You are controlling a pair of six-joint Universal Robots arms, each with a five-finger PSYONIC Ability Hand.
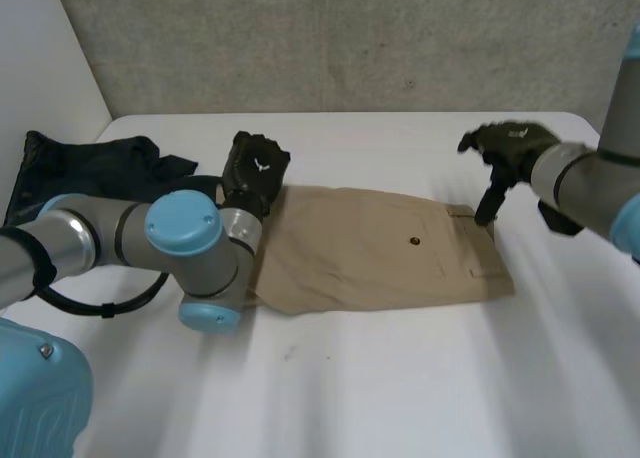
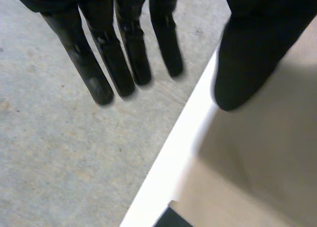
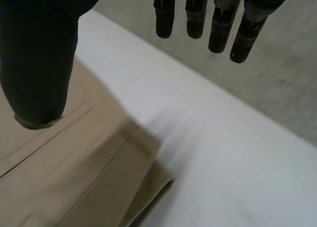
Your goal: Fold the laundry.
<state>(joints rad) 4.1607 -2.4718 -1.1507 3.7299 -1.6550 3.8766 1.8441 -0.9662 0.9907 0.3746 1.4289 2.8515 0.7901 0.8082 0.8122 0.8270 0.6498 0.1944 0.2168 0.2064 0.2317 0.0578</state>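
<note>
You have the tan trousers lying flat across the middle of the worktop, folded into a long band with a small dark button showing near the centre.

Your left robot hand sits at the band's left end, at its far corner, with the forearm bent back over the worktop. Your right robot hand hangs above the far right corner, one digit pointing down at the waistband. You cannot tell from the head view whether it touches the cloth.

From the left wrist view you get what the head view hides: the left robot hand's fingers are straight, spread apart from the thumb and holding nothing. The thumb is over the tan cloth and the fingers reach past the worktop's white edge.

The right wrist view shows the right robot hand the same way, straight and empty, with its thumb above the trousers, where stitched seams and a layered folded edge are plain. Its fingertips are out over the bare worktop.

The cloth looks smooth and matte. A dark, crumpled garment lies at the far left, and a grey speckled wall stands behind.
</note>
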